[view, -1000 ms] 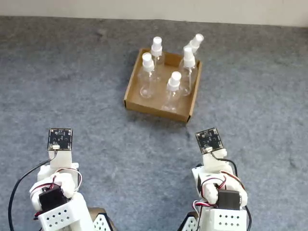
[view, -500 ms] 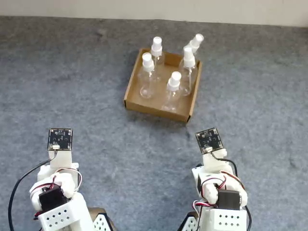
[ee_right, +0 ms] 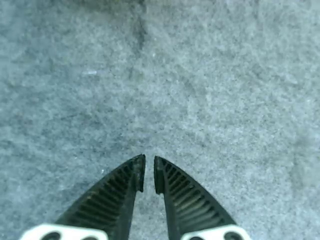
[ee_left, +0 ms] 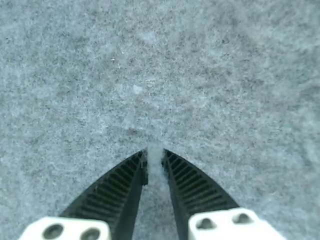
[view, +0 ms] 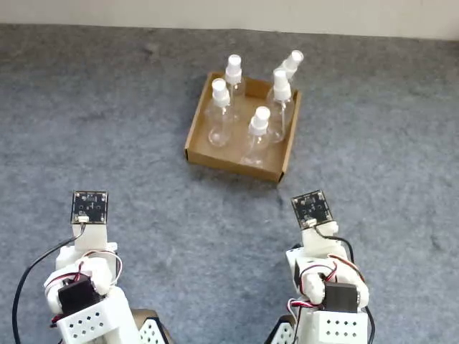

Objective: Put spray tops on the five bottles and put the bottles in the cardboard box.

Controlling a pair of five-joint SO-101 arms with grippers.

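Nothing has moved: five capped bottles [view: 219, 118] sit in the cardboard box [view: 195, 137] at twelve o'clock. My left pincer [ee_left: 155, 167] and right pincer [ee_right: 149, 172] are narrow and empty. I judge the task complete.

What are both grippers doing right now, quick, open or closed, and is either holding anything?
Left gripper: closed, holding nothing.
Right gripper: closed, holding nothing.

Nothing has changed (high view compared throughout).

Arms [view: 84, 304] cropped below, tilted bottle [view: 293, 59] partly hidden
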